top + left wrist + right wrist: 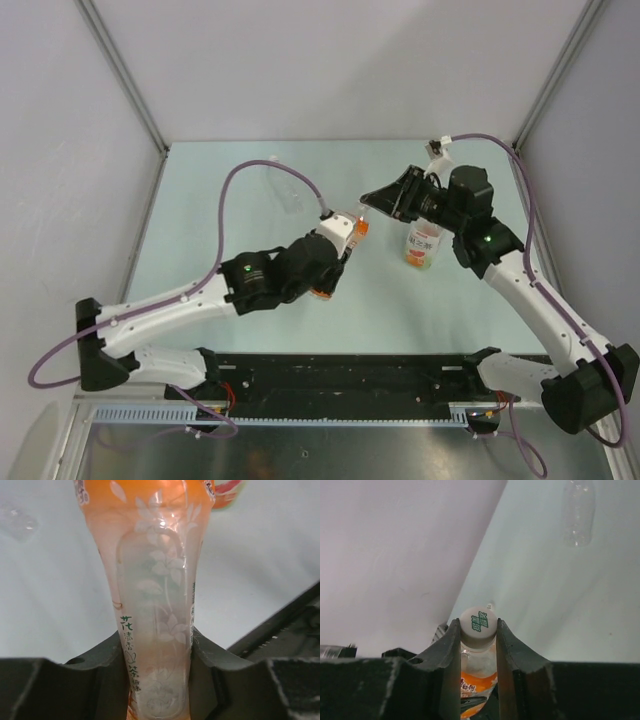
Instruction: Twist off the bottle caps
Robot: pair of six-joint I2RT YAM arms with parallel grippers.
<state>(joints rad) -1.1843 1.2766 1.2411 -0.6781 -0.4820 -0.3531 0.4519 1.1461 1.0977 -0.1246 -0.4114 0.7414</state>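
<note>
Left pincer (157, 652) is clamping the orange bottle (155, 555) by its body over the table (200, 200); right pincer (478, 631) is gripping its white cap (478, 621) (green print on top).

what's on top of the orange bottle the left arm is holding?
A white cap with green print, pinched between the right jaws. The cap and jaws cover the neck of the orange bottle, so whether the threads are loosened cannot be seen.
</note>
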